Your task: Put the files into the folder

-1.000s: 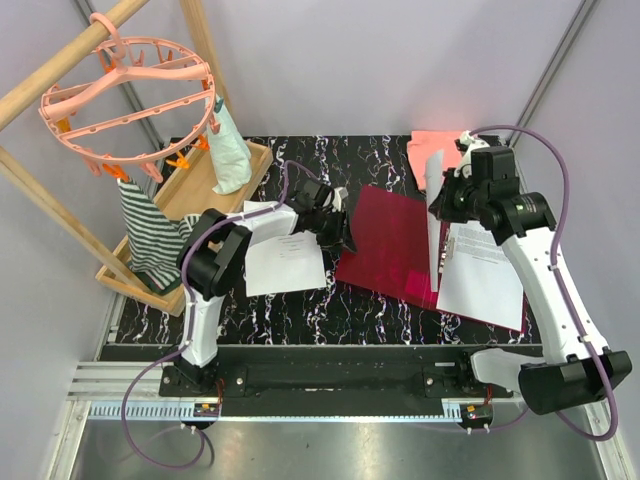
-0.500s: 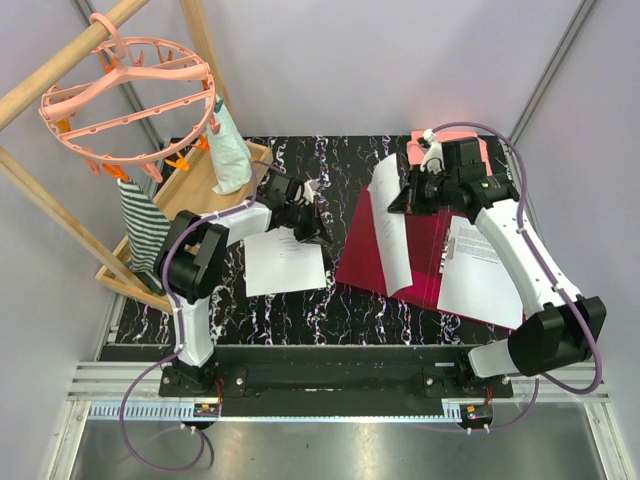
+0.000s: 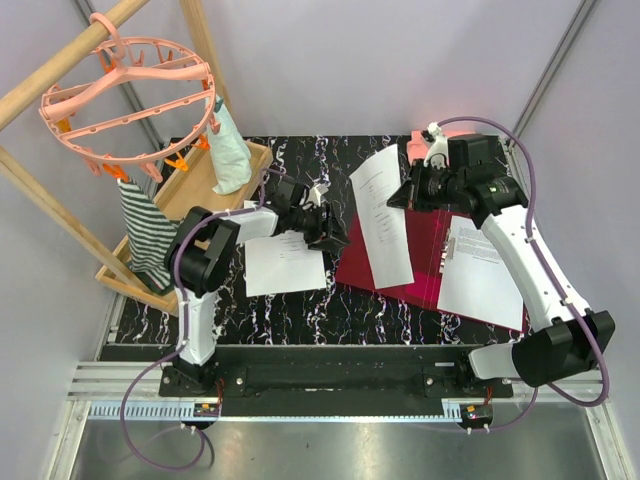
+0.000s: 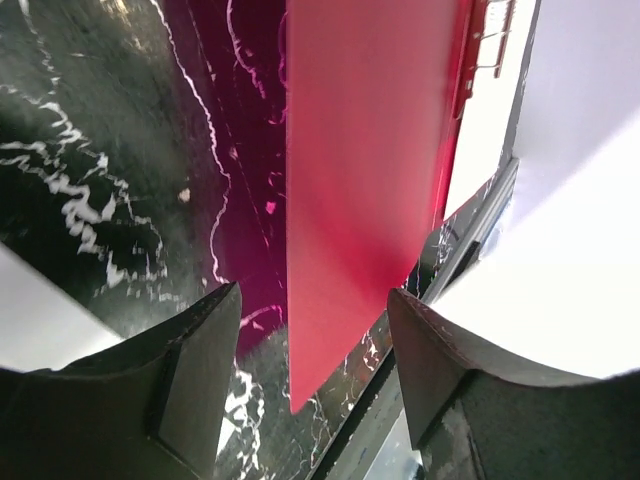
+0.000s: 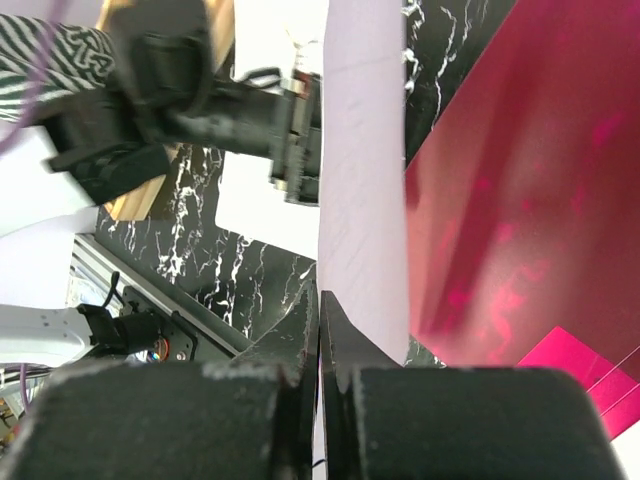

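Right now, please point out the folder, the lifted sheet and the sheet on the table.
folder [image 3: 424,255]: top view, bare inner cover.
lifted sheet [image 3: 385,220]: top view, its middle.
sheet on the table [image 3: 285,268]: top view, its middle.

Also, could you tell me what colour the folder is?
The folder is crimson; top external view shows it best.

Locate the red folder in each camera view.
Top external: folder lies open right of centre, partly under a raised sheet.
Left wrist: its red cover fills the centre.
Right wrist: it fills the right side.
Shared landmark: the black marbled table.
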Motion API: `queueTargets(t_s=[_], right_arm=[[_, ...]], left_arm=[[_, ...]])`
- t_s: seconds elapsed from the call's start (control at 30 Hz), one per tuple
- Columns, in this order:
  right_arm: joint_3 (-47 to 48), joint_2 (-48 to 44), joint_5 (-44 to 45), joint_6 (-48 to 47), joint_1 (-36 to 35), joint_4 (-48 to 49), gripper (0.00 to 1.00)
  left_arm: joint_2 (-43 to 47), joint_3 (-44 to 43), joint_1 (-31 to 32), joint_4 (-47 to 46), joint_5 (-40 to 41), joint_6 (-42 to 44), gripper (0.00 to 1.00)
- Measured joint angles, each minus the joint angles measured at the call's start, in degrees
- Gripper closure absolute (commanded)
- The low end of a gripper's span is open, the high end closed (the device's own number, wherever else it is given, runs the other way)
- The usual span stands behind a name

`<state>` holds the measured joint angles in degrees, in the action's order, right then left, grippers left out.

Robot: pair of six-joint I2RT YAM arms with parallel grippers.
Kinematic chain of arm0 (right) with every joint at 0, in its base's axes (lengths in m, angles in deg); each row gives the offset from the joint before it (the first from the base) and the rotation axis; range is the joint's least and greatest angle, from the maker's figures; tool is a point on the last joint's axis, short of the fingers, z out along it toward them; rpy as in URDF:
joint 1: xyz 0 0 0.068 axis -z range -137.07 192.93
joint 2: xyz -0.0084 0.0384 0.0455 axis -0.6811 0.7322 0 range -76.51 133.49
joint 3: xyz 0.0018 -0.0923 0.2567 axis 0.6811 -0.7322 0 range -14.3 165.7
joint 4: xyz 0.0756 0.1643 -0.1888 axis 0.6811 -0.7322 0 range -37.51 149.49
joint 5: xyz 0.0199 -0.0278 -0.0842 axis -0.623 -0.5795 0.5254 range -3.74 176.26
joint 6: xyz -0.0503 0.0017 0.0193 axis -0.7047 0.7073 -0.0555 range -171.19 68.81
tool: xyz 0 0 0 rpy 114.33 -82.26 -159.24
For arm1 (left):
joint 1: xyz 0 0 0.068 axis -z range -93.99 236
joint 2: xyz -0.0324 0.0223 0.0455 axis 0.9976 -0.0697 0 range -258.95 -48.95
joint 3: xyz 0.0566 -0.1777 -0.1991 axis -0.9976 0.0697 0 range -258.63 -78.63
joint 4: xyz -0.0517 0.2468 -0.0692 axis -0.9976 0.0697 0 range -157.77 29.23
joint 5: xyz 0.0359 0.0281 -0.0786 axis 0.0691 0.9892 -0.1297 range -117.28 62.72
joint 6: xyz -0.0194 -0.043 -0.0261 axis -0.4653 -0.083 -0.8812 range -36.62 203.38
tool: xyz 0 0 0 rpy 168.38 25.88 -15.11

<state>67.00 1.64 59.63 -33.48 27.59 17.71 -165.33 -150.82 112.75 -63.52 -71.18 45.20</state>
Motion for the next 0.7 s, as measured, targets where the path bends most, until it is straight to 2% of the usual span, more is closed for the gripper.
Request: queueTargets(t_s=[0.07,0.17,0.2,0.3,0.33,0.4,0.47,0.7], right_arm=[[0.09,-0.76,0.0,0.0,0.09,0.02,1.0],[0.09,-1.81,-0.02,0.0,0.39,0.0,1.0],[0.09,-2.19,-0.02,0.0,0.52,0.0,1.0],[0.09,-2.93,-0.02,-0.09,0.96,0.0,1.0],[0.09,-2.99,0.0,-0.09,1.05,0.0,1.0],[0.09,-3.02,-0.02,-0.09,1.14,0.0,1.0],[0.09,-2.99,-0.13,-0.09,1.14,0.02,1.0],[0.09,-0.68,-3.48,0.46,0.44,1.64,1.0]], left_arm=[[-1.97,-0.52,0.55,-0.66,-0.72,-0.81,0.39],[-4.24,-0.74,1.29,-2.23,-1.38,-2.25,0.49],[-4.68,-0.55,1.53,-3.3,-1.6,-2.99,0.56],[-4.85,1.11,1.92,-8.13,-2.86,-6.1,0.67],[-4.85,1.44,1.95,-9.33,-3.1,-6.93,0.76],[-4.85,1.9,1.88,-11.39,-3.76,-8.28,0.84],[-4.81,2.54,1.68,-13.44,-4.22,-9.31,0.98],[-3.67,4.15,0.17,-14.27,-5.46,-10.45,1.0]])
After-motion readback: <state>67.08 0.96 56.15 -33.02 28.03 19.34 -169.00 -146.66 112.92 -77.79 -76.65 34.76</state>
